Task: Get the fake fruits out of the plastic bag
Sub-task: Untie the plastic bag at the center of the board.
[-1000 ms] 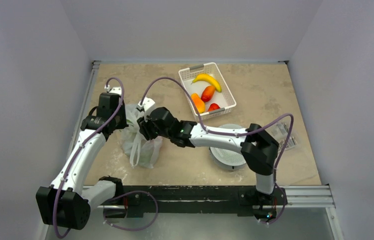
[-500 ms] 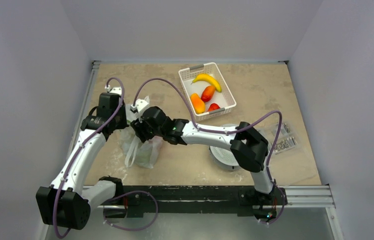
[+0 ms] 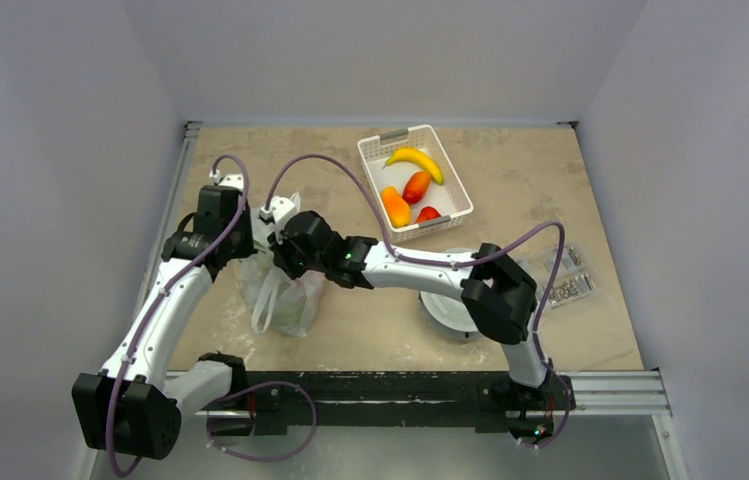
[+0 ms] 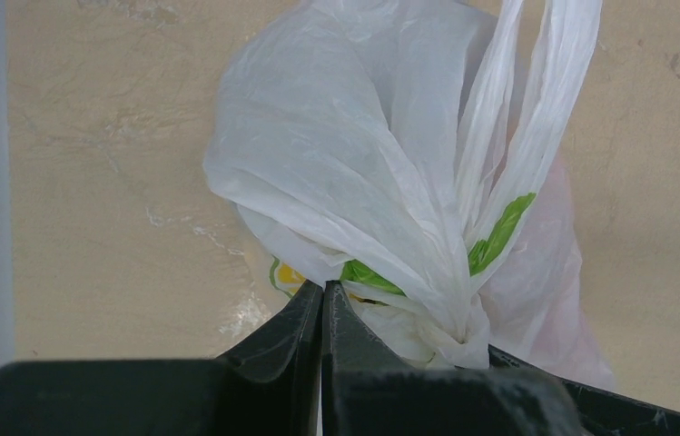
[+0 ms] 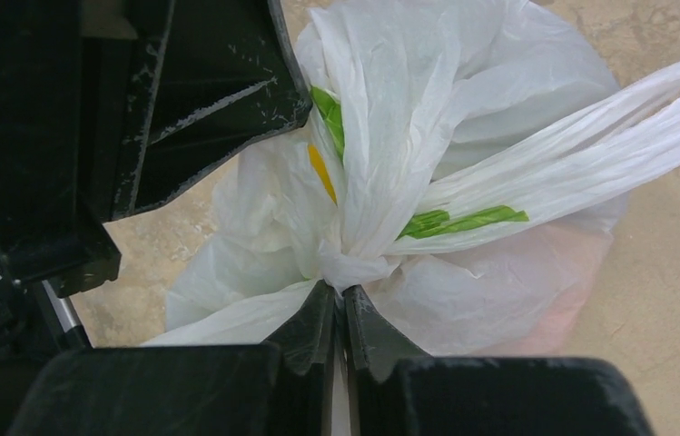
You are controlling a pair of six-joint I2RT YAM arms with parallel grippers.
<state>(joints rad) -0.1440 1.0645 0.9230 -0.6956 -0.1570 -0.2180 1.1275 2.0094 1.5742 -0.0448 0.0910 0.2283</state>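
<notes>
Neck of bag point(image 3: 290, 305) bunched; fruits unseen. Left jaws, right jaws each clamped on film beside neck. Advise: spread apart slowly, opening mouth without tearing.

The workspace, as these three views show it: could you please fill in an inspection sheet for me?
Surface: beige tabletop, mottled, with pale scuffs.
Job's things: plastic bag bunched at its neck, contents hidden; three fake fruits lie in the white lattice basket.
Clutter: banana in that basket; grey disc; clear packet.
Grippers: left gripper and right gripper both shut on the bag's neck.
Cables: purple cables arch off both arms.
Surroundings: grey walls; metal rail at the near edge.
</notes>
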